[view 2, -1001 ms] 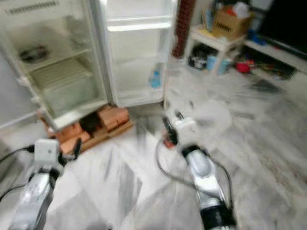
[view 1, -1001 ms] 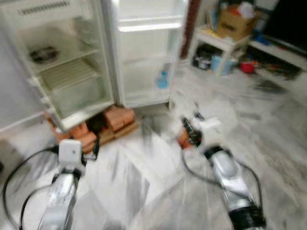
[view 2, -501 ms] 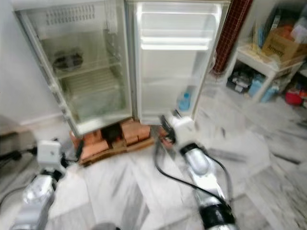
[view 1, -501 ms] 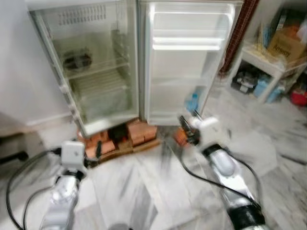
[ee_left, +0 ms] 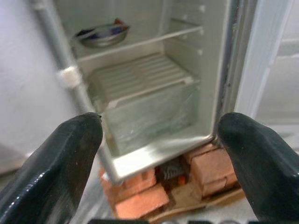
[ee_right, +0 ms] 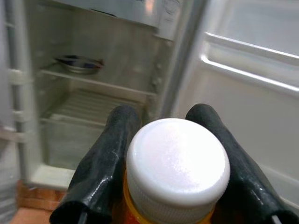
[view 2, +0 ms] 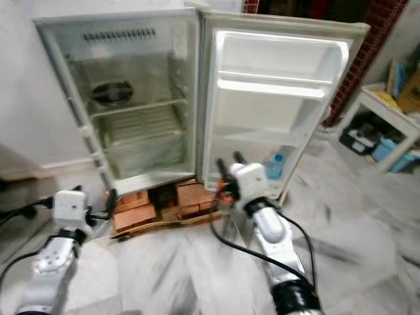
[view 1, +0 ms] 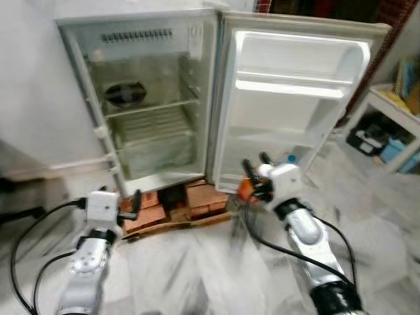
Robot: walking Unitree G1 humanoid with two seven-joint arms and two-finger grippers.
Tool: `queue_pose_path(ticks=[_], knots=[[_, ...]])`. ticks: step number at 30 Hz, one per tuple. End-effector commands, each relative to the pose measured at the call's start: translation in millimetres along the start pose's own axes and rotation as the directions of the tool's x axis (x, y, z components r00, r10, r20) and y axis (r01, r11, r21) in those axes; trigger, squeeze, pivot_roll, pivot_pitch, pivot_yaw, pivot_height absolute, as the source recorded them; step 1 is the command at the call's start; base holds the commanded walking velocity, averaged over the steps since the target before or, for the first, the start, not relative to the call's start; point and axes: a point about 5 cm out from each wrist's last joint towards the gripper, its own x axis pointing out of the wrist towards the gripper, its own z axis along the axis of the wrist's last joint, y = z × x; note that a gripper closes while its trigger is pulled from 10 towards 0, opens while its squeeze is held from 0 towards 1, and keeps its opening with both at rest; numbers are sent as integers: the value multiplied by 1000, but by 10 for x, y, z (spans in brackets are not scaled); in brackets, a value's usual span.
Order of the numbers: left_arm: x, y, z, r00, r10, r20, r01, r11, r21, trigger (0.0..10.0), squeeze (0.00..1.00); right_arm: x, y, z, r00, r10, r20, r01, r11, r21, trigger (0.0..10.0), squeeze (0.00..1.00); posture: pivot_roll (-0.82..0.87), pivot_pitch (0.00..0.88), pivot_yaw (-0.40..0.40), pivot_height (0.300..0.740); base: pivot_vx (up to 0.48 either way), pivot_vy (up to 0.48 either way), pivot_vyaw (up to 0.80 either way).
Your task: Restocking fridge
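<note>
Right end effector (ee_right: 163, 154): clamped on orange bottle (ee_right: 177, 175), near the open fridge (view 1: 154, 111) door.
Bottle axis: across the fingers, white cap toward the wrist camera.
Left end effector (ee_left: 159, 140): fingers apart, empty, facing fridge shelves.
Bowl (view 1: 125, 93): upper shelf.

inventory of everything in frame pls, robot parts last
fridge: 1, white, open, standing on bricks
fridge door: 1, white, swung open to the right
bowl: 1, light-coloured, upper fridge shelf
blue bottle: 1, bottom door shelf
bricks: several, orange-red, under fridge
side table: 1, white, far right, clutter beneath
orange bottle: 1, white cap, in right gripper
left gripper: open, facing fridge
right gripper: shut on orange bottle, near door
</note>
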Motion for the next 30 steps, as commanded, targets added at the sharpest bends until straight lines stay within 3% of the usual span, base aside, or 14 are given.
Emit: queue_pose_path(ticks=[1, 16, 21, 30], knots=[[35, -113, 27, 999, -31, 9, 31, 1000, -7, 10000, 0, -26, -154, 35, 999, -48, 17, 48, 999, -15, 10000, 0, 9, 0, -50, 740, 334, -341, 0], [46, -198, -2, 999, -39, 0, 39, 999, -13, 10000, 0, -25, -111, -16, 1000, -6, -11, 6, 1000, -4, 10000, 0, 8, 0, -58, 740, 41, -456, 0], [42, -215, -7, 999, -39, -1, 39, 999, -27, 10000, 0, -29, -38, -15, 999, 50, -5, -50, 999, -4, 10000, 0, 10, 0, -58, 740, 0, -175, 0], [34, -186, -11, 1000, -5, 6, 5, 998, -67, 10000, 0, 3, -19, 20, 998, 60, 18, -60, 998, -16, 10000, 0, 15, 0, -55, 740, 0, 0, 800]])
